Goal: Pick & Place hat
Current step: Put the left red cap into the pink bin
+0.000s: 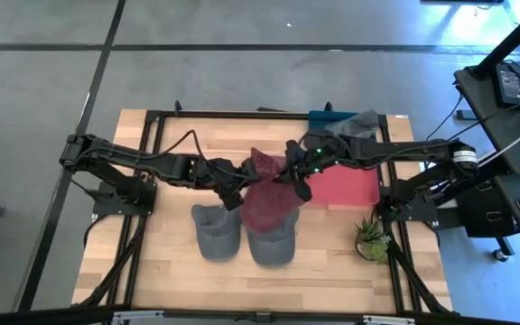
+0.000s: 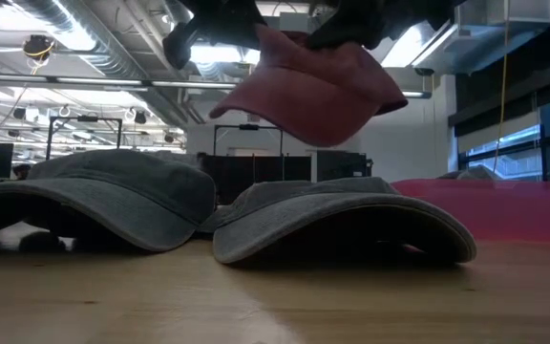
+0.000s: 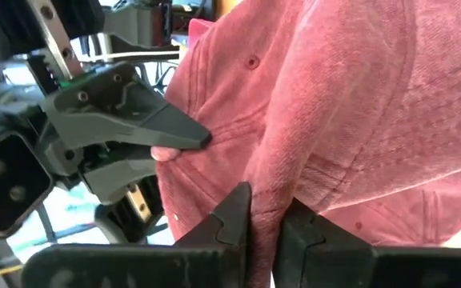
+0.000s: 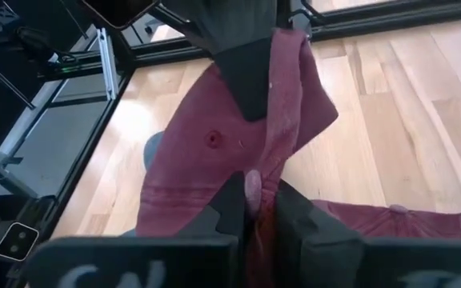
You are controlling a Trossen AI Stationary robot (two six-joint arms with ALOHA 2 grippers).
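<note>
**High view: both arms holding a red hat over the table's middle**

High view is showing the two arms meeting above the middle of the wooden table (image 1: pixel 161 262), and the red hat (image 1: pixel 269 200) is hanging between them, lifted clear of the surface. The left gripper (image 1: pixel 238 185) is reaching in from the left and pinching the hat's left edge; the right gripper (image 1: pixel 294 177) is coming in from the right and pinching its upper right part. In the left wrist view the left gripper's fingers (image 3: pixel 230 220) are pressing together on a fold of the red fabric, and the right gripper's own camera is showing its fingers (image 4: pixel 234 200) squeezing a bunched ridge of the same cloth.

Two grey hats are lying on the table below: the left grey hat (image 1: pixel 216 230) is sitting just beside the right grey hat (image 1: pixel 272 244), and the red hat is hanging partly over the right one. In the low view the red hat (image 2: pixel 318 91) is floating well above both grey brims.

A red bin (image 1: pixel 346 188) is standing to the right of the hats, a small potted plant (image 1: pixel 371 239) is standing near the table's right edge, and a grey and blue bundle (image 1: pixel 346 122) is resting at the far edge.
</note>
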